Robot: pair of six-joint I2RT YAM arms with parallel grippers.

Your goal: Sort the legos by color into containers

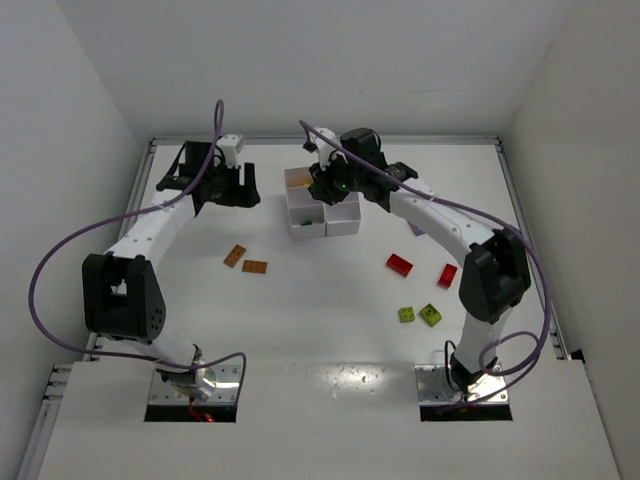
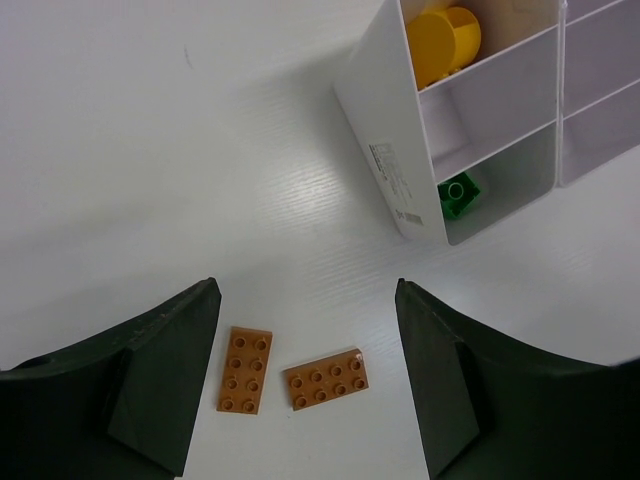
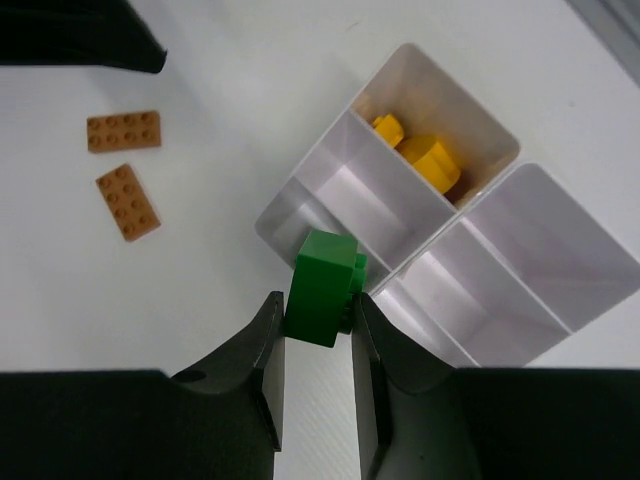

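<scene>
On the white worktop (image 1: 320,300) the white six-cell tray (image 1: 340,225) sits toward the far edge, right jaws clamped on one green brick (image 3: 322,285) over its corner cell, left jaws spread empty above two orange plates (image 2: 244,370), two red bricks (image 1: 400,264) and two lime bricks (image 1: 430,315) to its right, and the left wrist and top external views show a second green brick (image 2: 460,195) inside.

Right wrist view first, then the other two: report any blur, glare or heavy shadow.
Right wrist view: the green brick and tray are sharp; the fingers are near-black, without detail. Left wrist view: the orange plates are sharp, the fingers dark and soft-edged, a soft shadow beside the tray. Top external view: even light, mild glare on the near board.
</scene>
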